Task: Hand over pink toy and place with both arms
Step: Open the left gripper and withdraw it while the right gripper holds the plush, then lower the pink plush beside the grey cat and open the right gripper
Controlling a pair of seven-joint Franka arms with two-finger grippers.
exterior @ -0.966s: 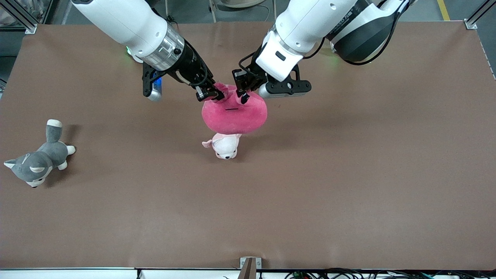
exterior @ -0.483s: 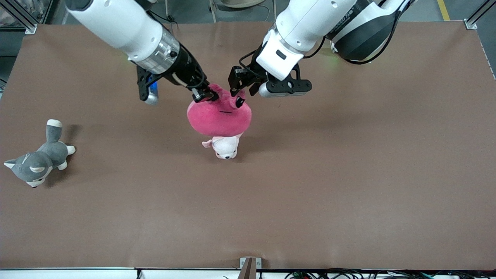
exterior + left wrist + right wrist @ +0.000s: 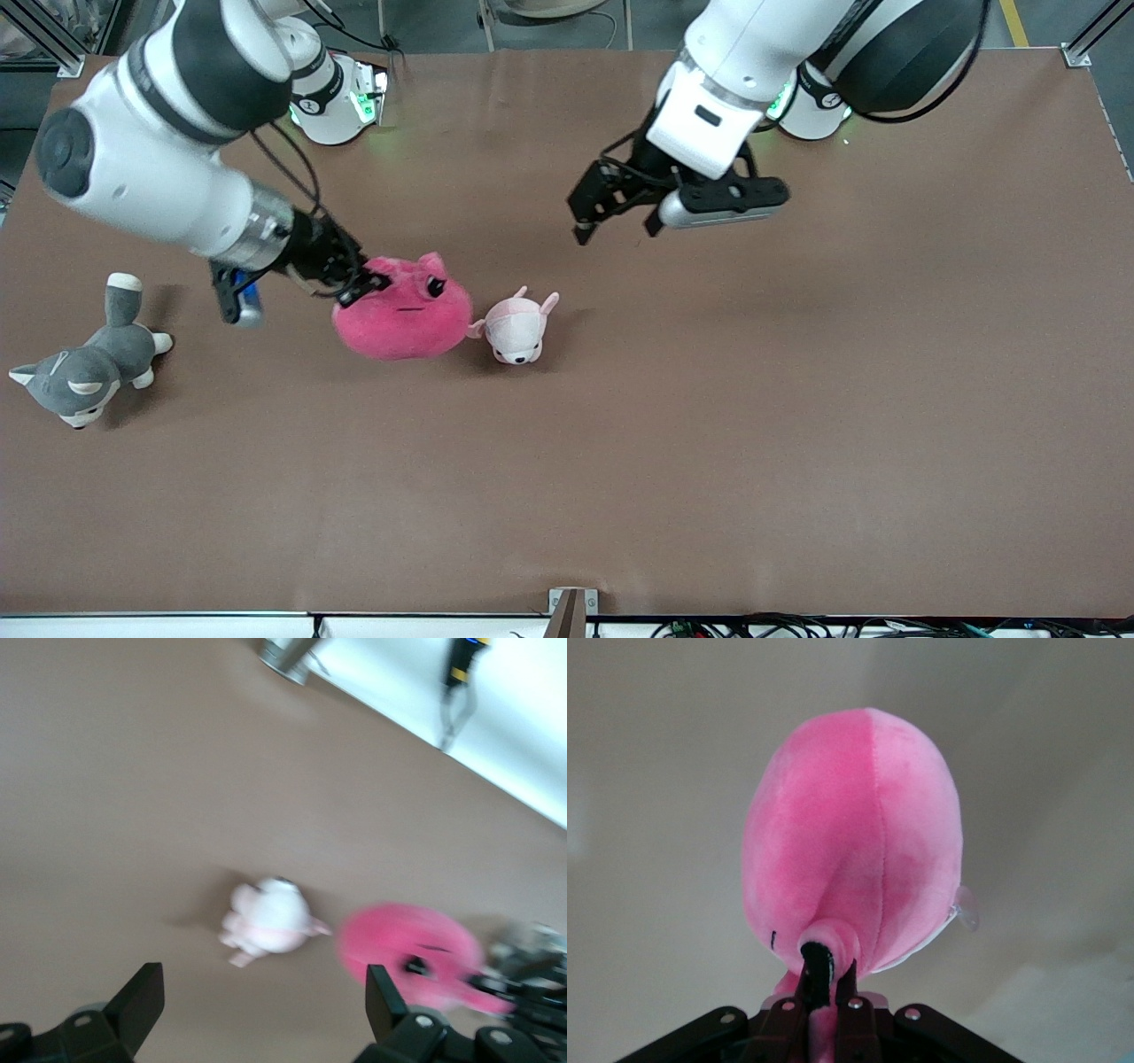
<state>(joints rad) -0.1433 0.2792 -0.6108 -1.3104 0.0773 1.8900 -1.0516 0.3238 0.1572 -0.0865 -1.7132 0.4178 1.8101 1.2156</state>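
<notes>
Left of centre in the front view: round hot-pink plush toy with small ears and black droopy eyes, gripped at one ear by the right arm's black two-finger gripper. Jaws clenched on that ear (the right wrist view shows the fingertips pinching a small nub of pink fabric, the body bulging away above them). Hard to tell whether the plush rests on the brown table covering or hangs just over it.

Just beside it, toward the left arm's end of the table: small pale pink-and-white puppy plush, close enough to look as if touching the hot-pink body. In the left wrist view, low in the frame, the same pair: puppy at centre, blurred pink toy toward the lower right.

Upper centre-right of the front view: left arm's black gripper, released and empty, jaws spread wide over bare table.

Lower left edge of the front view: grey-and-white husky plush, lying well apart from the rest.
</notes>
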